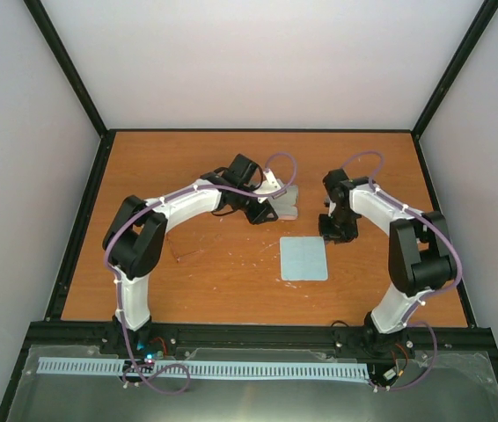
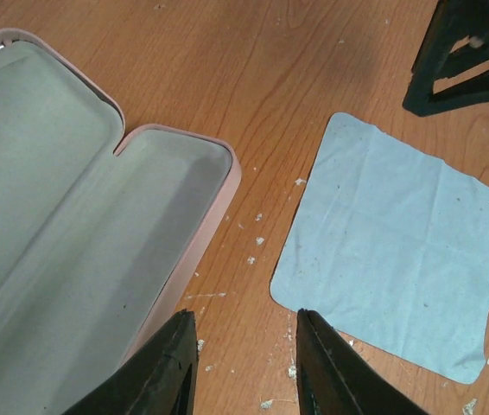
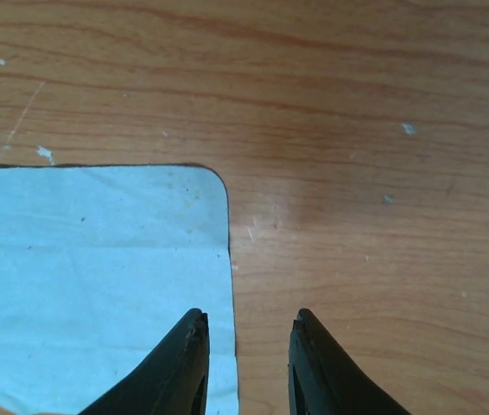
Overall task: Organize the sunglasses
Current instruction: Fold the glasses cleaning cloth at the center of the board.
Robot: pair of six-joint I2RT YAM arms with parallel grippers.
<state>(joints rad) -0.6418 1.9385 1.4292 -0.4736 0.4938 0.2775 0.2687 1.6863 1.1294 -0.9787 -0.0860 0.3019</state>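
item: wooden table, bounded by a black frame on all four sides, white walls rising behind and to both sides. bare wood lay open along the far edge and in the near left corner.

item: sunglasses, seen only from the top view as a faint thin outline, nearly table-coloured, on the left half of the table, just beside the left arm's elbow and well apart from both grippers. long axis seemed to run roughly left to right; which way the lenses faced could not be told. absent from both wrist views.

item: pink case, lying open at mid-table, pale lining upward, nothing inside the visible part.

item: light blue cloth, flat, square, just nearer than the case, a strip of wood between them.

item: left gripper, over the wood between case and cloth, fingers parted, nothing between them.

item: right gripper, over the cloth's far right corner, fingers parted, empty; the cloth's edge ran below the gap.
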